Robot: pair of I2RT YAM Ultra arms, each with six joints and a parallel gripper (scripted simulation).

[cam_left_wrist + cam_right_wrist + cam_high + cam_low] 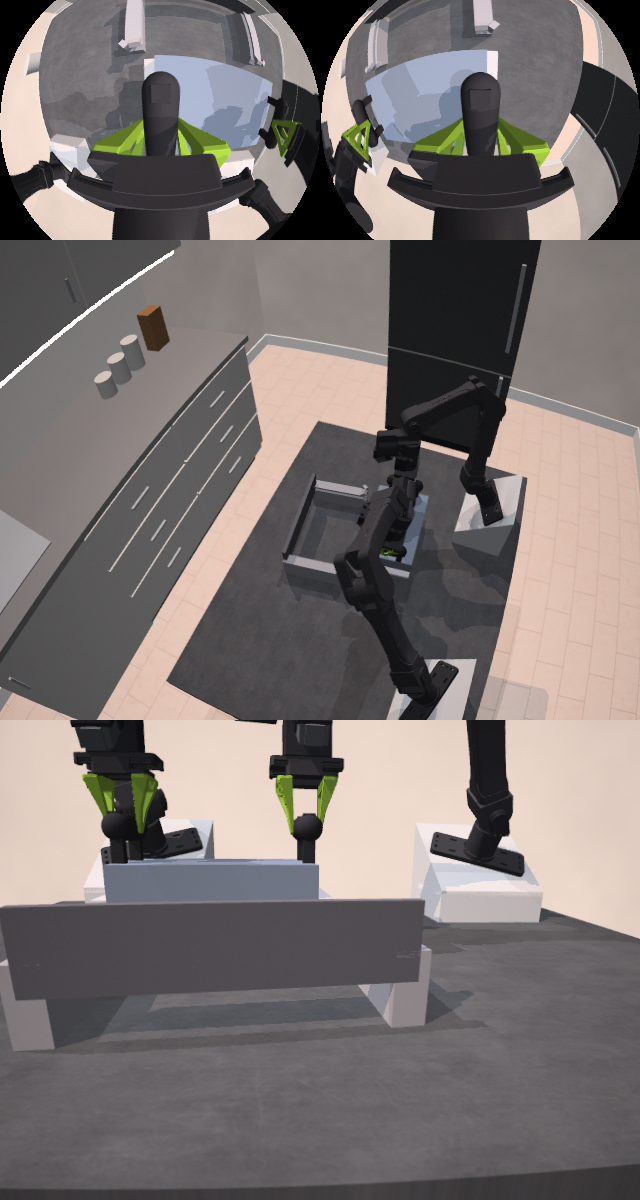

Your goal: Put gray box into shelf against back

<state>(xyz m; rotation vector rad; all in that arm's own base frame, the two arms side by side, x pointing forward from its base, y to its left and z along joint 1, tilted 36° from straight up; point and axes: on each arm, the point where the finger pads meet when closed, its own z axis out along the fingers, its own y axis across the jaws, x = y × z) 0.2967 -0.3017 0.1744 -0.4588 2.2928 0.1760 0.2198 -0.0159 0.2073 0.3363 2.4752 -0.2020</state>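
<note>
The gray box point(421, 504) point(211, 884) point(192, 87) point(435, 75), bluish in this light, is held raised at the open front of the shelf. In both wrist views its far edge lies just short of the rail ends. The shelf has a dark back plate point(300, 521) point(217, 947), a left rail point(315, 565) point(134, 25) and a right rail point(341, 489) point(482, 17). My left gripper point(308, 827) point(161, 120) is shut on a round-topped black handle at one box end. My right gripper point(123, 825) point(480, 121) is shut on the handle at the other. The side plates' lower edges are hidden.
The black fridge point(444, 317) stands beyond the right arm. White base blocks point(485, 539) point(485, 906) carry the arms. The two wrists are well apart above the box. A drawer counter point(170, 457) stands behind the shelf, past the dark mat point(248, 612).
</note>
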